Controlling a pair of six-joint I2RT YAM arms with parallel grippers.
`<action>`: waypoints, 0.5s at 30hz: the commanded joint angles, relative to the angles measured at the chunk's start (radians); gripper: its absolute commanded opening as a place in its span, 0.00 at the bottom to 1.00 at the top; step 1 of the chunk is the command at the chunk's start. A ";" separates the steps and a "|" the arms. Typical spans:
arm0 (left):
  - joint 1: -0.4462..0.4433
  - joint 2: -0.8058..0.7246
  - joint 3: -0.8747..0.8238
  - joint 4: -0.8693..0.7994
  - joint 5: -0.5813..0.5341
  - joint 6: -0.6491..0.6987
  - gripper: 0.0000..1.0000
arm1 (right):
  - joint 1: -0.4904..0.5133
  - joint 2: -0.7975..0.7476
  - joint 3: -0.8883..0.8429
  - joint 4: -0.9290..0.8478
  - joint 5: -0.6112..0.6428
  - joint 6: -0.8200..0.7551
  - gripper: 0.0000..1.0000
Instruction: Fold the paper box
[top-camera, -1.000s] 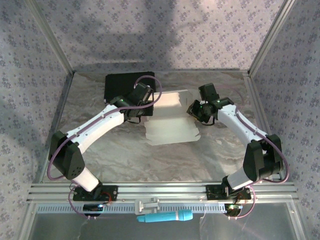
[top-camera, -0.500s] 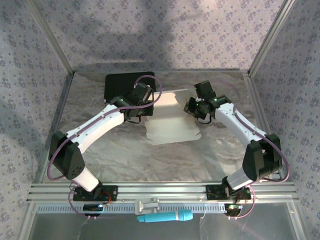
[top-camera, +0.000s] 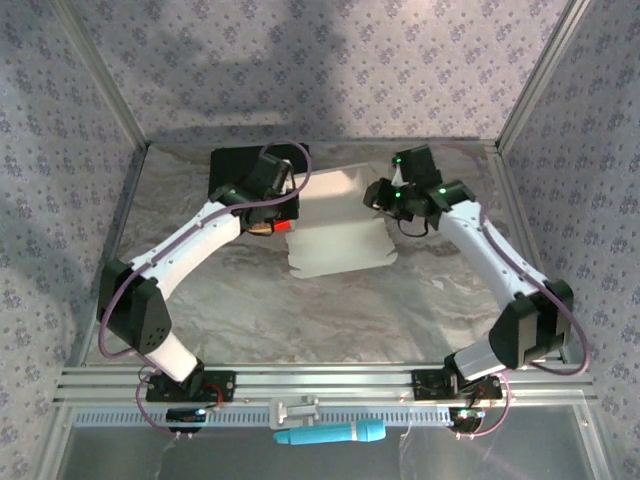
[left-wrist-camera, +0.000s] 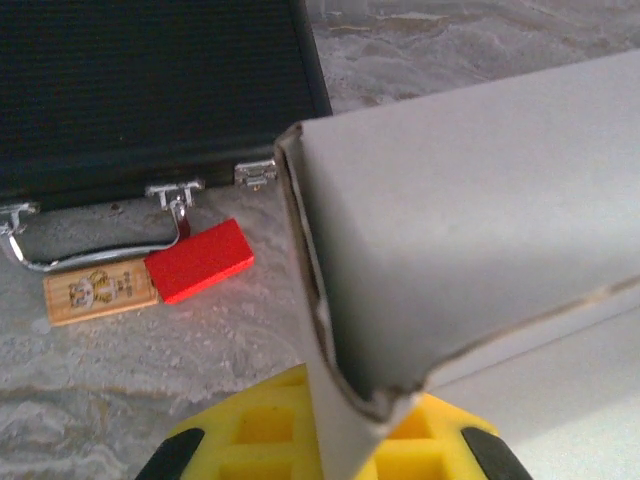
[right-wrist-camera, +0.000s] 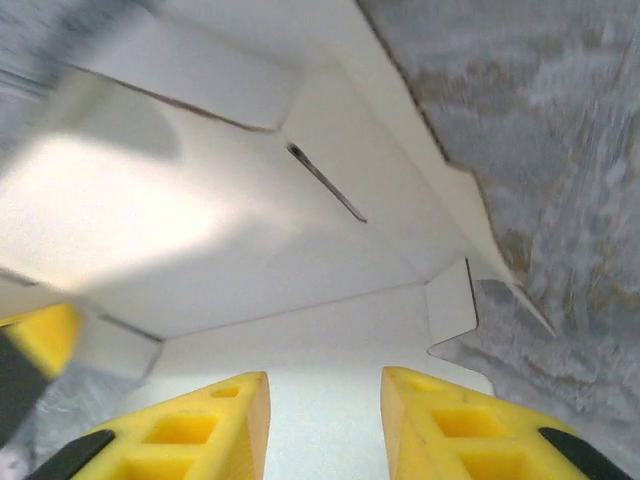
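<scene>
Marbled grey table, patterned walls behind. Paper box: centre-far, walls partly raised. Left gripper: clamped on the box's 9 o'clock wall. Right gripper: fingers narrowly parted, empty, at the 2 o'clock corner; box interior lies toward 8 o'clock from it.

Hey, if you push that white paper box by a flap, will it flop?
Probably floppy: the paper box is thin card, its edge curling at the left hand. Open and hollow, so likely light; a push may slide it.
</scene>
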 joint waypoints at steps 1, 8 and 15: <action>0.063 0.048 0.054 0.079 0.135 0.076 0.00 | -0.087 -0.110 0.047 0.007 -0.039 -0.062 0.37; 0.216 0.103 0.063 0.188 0.543 0.134 0.00 | -0.334 -0.233 -0.117 0.351 -0.192 -0.021 0.47; 0.275 0.222 0.174 0.141 0.819 0.159 0.00 | -0.384 -0.060 -0.067 0.430 -0.530 -0.081 0.45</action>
